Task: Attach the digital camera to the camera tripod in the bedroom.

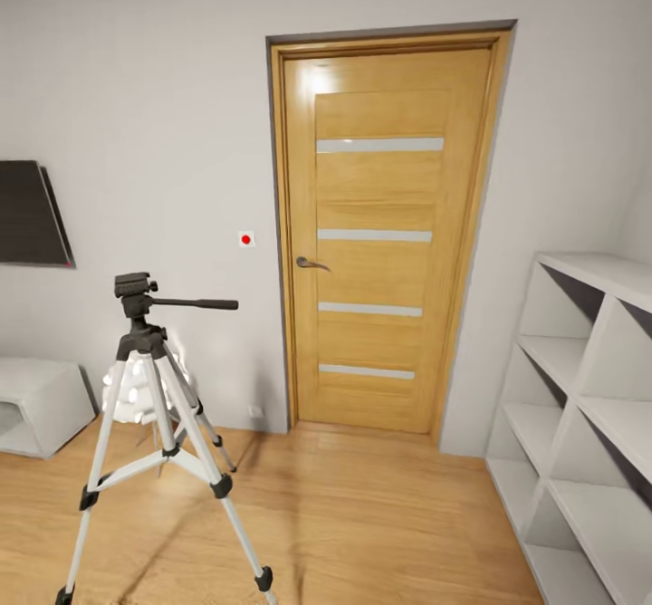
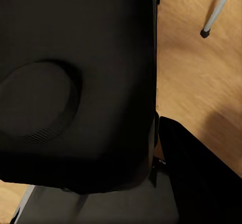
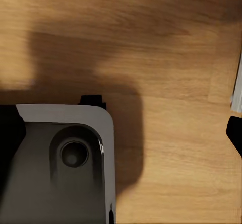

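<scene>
Wood floor (image 1: 380,505); camera tripod (image 1: 154,424) beside closed door (image 1: 385,234), white shelving (image 1: 589,415).

This is a room in a home: a light wood floor (image 1: 380,514), pale grey walls (image 1: 145,89), a wooden door (image 1: 380,234) with frosted strips, a dark screen (image 1: 32,214) on the wall (a television, by its look) and white open shelves (image 1: 580,424) beside the door.

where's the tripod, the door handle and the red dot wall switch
camera tripod (image 1: 143,340), head view, on the black collar where the legs meet
door handle (image 1: 311,264), head view, on the lever
red dot wall switch (image 1: 246,239), head view, on the red dot
</scene>
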